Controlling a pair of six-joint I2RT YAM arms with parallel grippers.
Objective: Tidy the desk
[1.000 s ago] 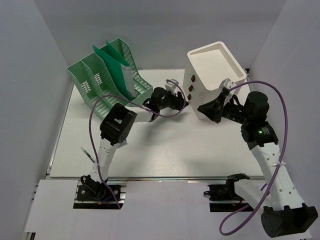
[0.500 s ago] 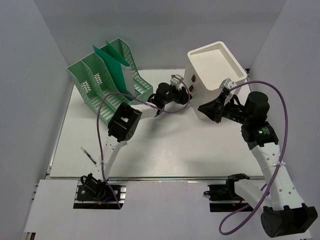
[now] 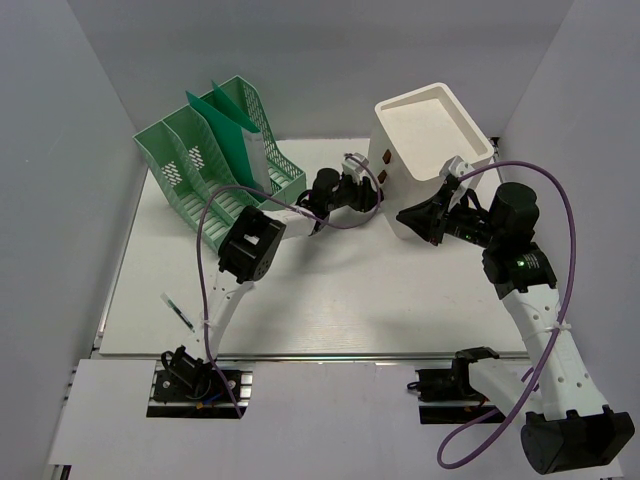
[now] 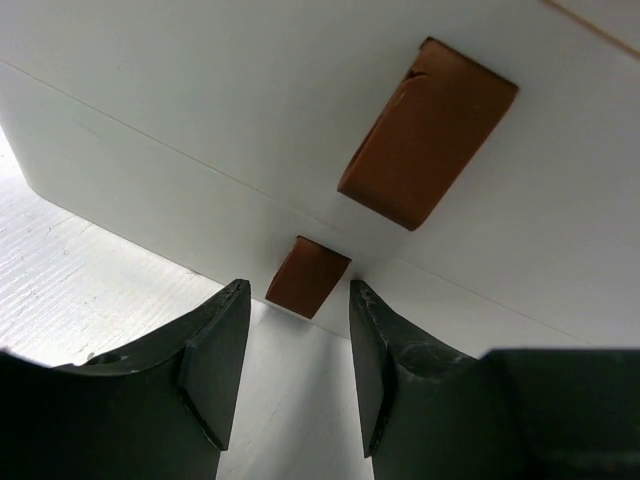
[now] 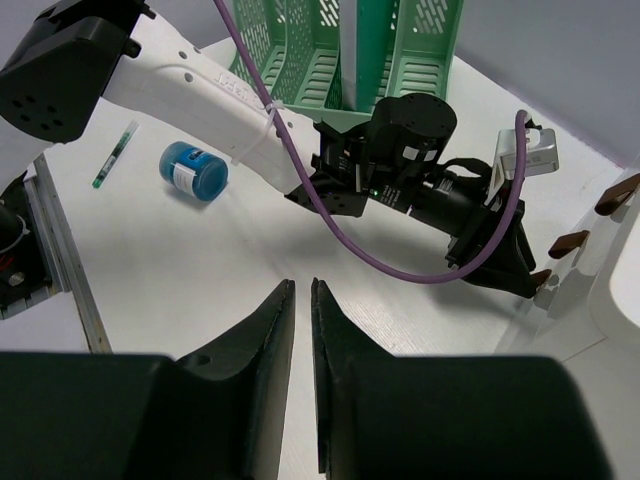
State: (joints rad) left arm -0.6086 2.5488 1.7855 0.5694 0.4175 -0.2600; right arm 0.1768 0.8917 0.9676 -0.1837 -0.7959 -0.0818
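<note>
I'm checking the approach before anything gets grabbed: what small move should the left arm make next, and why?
Probably ease the left gripper straight forward a little, then close. Its jaws stand open, and the lowest brown handle of the white drawer box sits centred between the fingers but ahead of their tips, not yet straddled.
</note>
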